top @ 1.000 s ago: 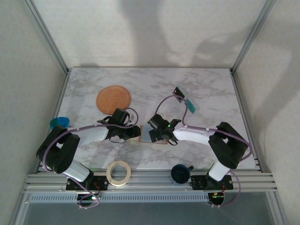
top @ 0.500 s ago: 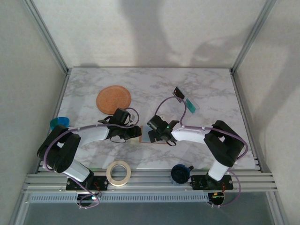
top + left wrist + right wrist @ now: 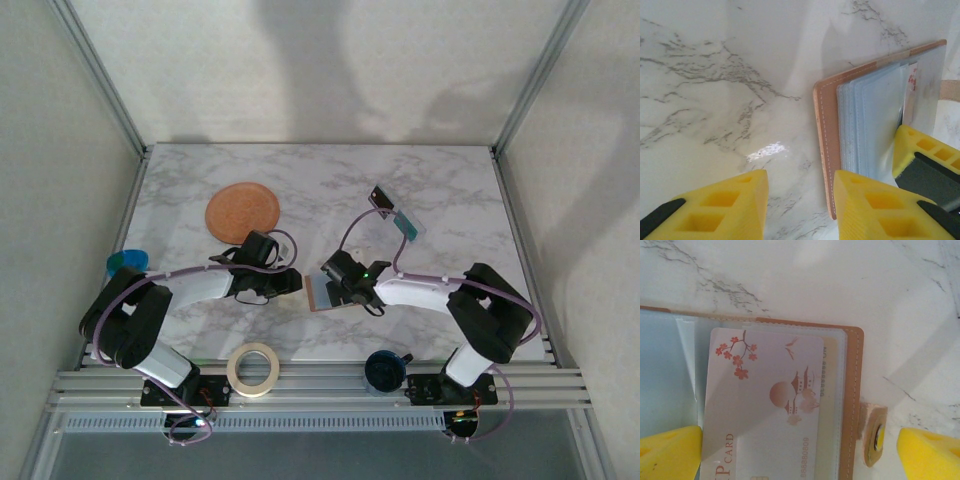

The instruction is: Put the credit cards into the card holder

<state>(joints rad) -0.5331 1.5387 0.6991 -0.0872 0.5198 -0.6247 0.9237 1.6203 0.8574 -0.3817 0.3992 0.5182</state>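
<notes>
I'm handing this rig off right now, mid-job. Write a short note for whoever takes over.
Grippers: the left gripper is open and holds nothing, low over the table at the left edge of the card holder. The right gripper is wide open and holds nothing, straddling the opened holder's snap tab side.
Under way: the whitish card sits only partly in a clear sleeve of the holder.
Left: the dark card and the teal card lie on the marble table beyond the right arm; both need inserting.
</notes>
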